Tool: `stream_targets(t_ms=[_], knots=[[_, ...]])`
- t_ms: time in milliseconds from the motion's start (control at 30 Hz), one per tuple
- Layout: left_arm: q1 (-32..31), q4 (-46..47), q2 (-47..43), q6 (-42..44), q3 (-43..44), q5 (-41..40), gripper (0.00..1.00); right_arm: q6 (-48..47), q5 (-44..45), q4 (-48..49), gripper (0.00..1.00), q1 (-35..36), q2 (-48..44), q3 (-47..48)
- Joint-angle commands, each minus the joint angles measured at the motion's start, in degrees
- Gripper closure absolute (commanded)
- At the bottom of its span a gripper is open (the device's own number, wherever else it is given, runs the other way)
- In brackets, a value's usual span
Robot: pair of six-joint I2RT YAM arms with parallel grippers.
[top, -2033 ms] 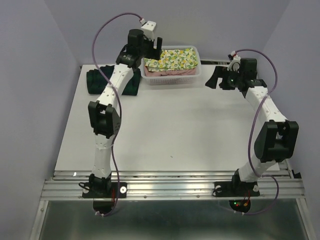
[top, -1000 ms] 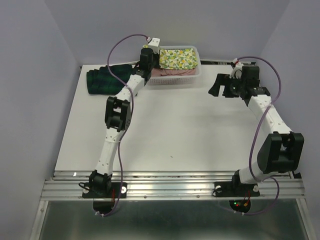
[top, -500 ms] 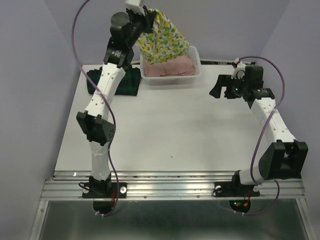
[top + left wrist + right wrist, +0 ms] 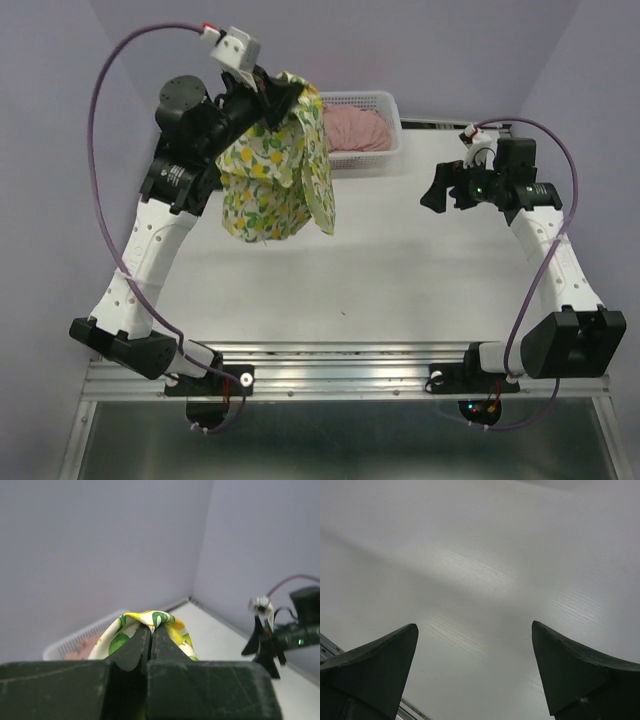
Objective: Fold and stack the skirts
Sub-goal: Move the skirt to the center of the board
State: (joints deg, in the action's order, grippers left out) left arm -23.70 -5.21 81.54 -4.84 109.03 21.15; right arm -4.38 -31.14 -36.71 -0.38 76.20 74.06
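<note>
My left gripper (image 4: 290, 98) is raised high over the back left of the table and is shut on a bunched edge of the lemon-print skirt (image 4: 272, 185). The skirt hangs down loose from it, clear of the basket. In the left wrist view the jaws (image 4: 151, 626) pinch a fold of that skirt (image 4: 162, 618). A pink skirt (image 4: 355, 126) lies crumpled in the white basket (image 4: 392, 103). Over bare table at the right, my right gripper (image 4: 434, 190) stands open; the right wrist view shows its fingers (image 4: 475, 630) wide apart with nothing between them.
The white lattice basket (image 4: 64, 649) stands at the back edge against the lavender wall. Walls close in the table on the left, back and right. A metal rail (image 4: 340, 370) with both arm bases runs along the near edge.
The left arm has lifted the lemon-print skirt out of the basket and swung it left and toward the front, uncovering the pink skirt. The right arm has shifted toward the front.
</note>
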Motion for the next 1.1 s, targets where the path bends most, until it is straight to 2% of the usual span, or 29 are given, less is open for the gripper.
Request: stream_targets(t_ms=[0, 133, 233, 300, 500, 600, 700, 767, 867, 900, 933, 1000, 1067], knots=[[-4.1, -4.8, -5.3, 2.9, -15.1, 2.2, 1.00, -5.9, -3.1, -5.2, 0.00, 0.2, -2.5, -0.7], [-6.3, -6.8, -14.2, 4.2, -33.7, 2.5, 1.00, -8.4, -3.9, -8.6, 0.00, 0.2, -4.9, -2.9], [-7.1, -8.0, -15.4, 5.7, -40.1, 2.9, 1.00, -10.6, -5.3, -10.1, 0.00, 0.2, -7.5, -5.3], [-7.5, -8.9, -13.9, 8.5, -40.6, 3.9, 1.00, -13.5, -6.7, -11.8, 0.00, 0.2, -8.7, -6.4], [-7.5, -11.0, -3.5, 12.5, -36.4, 5.8, 1.00, -18.6, -9.6, -12.7, 0.00, 0.2, -9.6, -12.0], [-7.5, -11.0, 1.6, 12.8, -32.3, 7.0, 1.00, -19.2, -15.0, -11.6, 0.00, 0.7, -8.8, -15.7], [-7.5, -12.6, 4.9, 13.4, -28.9, 9.3, 1.00, -14.5, -15.2, -6.7, 0.00, 2.3, -7.4, -18.7], [-7.1, -14.5, 6.2, 14.6, -26.5, 9.9, 1.00, -12.4, -15.1, -3.9, 0.01, 6.2, -4.5, -19.7], [-4.3, -15.1, 6.8, 14.2, -24.1, 14.1, 1.00, -8.0, -9.7, 2.8, 0.01, 15.7, -1.4, -21.6], [-3.6, -15.6, 7.1, 14.0, -23.3, 16.8, 1.00, -7.6, -7.0, 8.3, 0.00, 18.5, -1.1, -22.4], [-2.2, -16.2, 8.5, 14.0, -21.5, 18.1, 1.00, -7.7, 0.0, 11.5, 0.00, 21.0, -0.7, -24.4], [-1.3, -21.0, 10.6, 17.6, -19.5, 21.9, 1.00, -11.3, 9.0, 18.5, 0.00, 26.6, 1.1, -26.1], [-1.3, -24.4, 13.8, 21.1, -17.1, 22.6, 1.00, -14.7, 13.1, 21.4, 0.01, 28.4, 3.0, -27.0]])
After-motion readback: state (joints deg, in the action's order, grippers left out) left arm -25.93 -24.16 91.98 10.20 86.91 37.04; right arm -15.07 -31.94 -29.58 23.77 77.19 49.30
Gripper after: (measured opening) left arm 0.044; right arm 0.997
